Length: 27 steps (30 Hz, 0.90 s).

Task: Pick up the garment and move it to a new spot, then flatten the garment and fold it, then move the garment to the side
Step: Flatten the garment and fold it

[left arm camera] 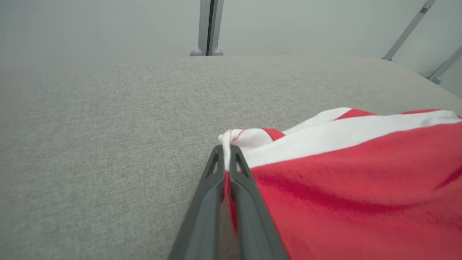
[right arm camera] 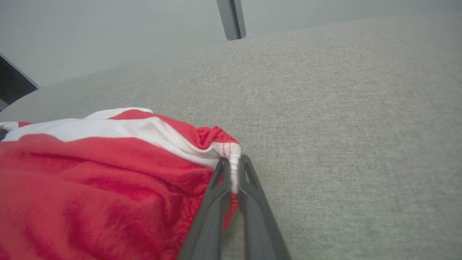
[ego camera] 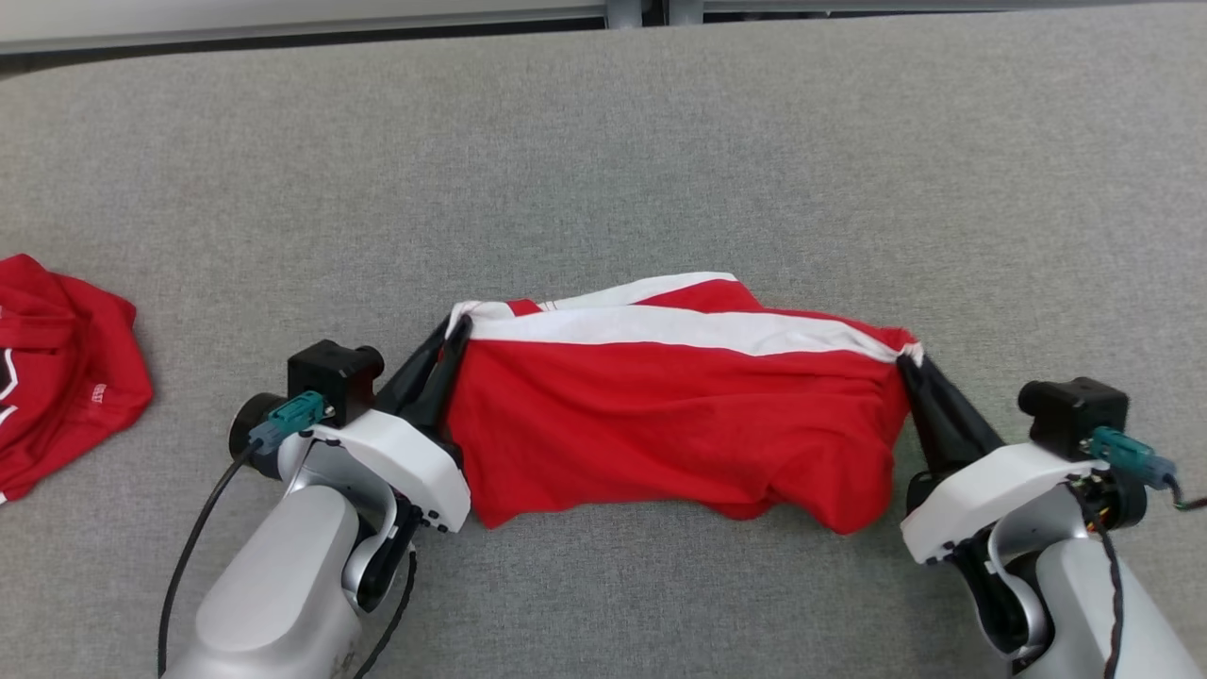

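The garment [ego camera: 660, 415] is red with a white band along its far edge. It lies slack between my two grippers on the grey table. My left gripper [ego camera: 455, 332] is shut on the garment's left white corner. The left wrist view shows that gripper [left arm camera: 227, 150] pinching the bunched white cloth of the garment [left arm camera: 361, 180]. My right gripper [ego camera: 907, 360] is shut on the right corner. In the right wrist view its tips [right arm camera: 234, 160] clamp the white hem, with the garment [right arm camera: 90, 180] spreading to the left.
A second red garment [ego camera: 57, 368] lies crumpled at the table's left edge. The grey fabric table [ego camera: 603, 170] stretches far beyond the cloth. A pale wall with a metal post [left arm camera: 207, 27] stands behind the table's far edge.
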### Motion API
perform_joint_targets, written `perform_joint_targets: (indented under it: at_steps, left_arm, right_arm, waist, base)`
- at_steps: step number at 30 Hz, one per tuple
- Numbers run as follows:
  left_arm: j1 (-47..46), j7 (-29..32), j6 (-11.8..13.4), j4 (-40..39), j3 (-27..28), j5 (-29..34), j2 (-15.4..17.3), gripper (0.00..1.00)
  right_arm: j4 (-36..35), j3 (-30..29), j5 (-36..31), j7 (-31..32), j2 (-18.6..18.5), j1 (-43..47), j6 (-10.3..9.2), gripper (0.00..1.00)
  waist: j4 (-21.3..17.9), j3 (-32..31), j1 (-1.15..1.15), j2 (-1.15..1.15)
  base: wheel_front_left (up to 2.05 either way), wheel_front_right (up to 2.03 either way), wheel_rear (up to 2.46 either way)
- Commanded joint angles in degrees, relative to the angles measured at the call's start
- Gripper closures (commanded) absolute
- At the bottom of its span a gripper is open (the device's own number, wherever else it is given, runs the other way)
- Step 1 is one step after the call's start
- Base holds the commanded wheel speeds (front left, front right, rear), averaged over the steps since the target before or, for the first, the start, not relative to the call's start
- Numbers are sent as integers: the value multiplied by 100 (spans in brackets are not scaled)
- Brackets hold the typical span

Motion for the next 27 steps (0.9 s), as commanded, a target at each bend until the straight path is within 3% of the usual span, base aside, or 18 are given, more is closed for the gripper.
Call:
perform_joint_targets:
  at_steps: [1,13,21,27]
  left_arm:
    - [35,-55,50,-71,35,49,44,100]
    - [398,-313,609,-2433,405,311,464,100]
    - [476,40,1083,-4082,658,438,735,100]
    - [488,380,1222,-4649,771,315,849,100]
  right_arm:
    - [-82,-31,-34,-86,-43,27,-4,100]
    - [-1501,-280,-174,-376,-498,-146,-4,100]
    - [-2672,-517,-364,28,-665,-223,-4,100]
    - [-3019,-665,-308,335,-628,-161,-4,100]
  waist:
    - [-16,-58,0,0]
    - [-143,-811,0,0]
    - [-275,-1304,0,0]
    - [-304,-1355,0,0]
  base:
    - [0,0,0]
    - [0,0,0]
    - [0,0,0]
    - [0,0,0]
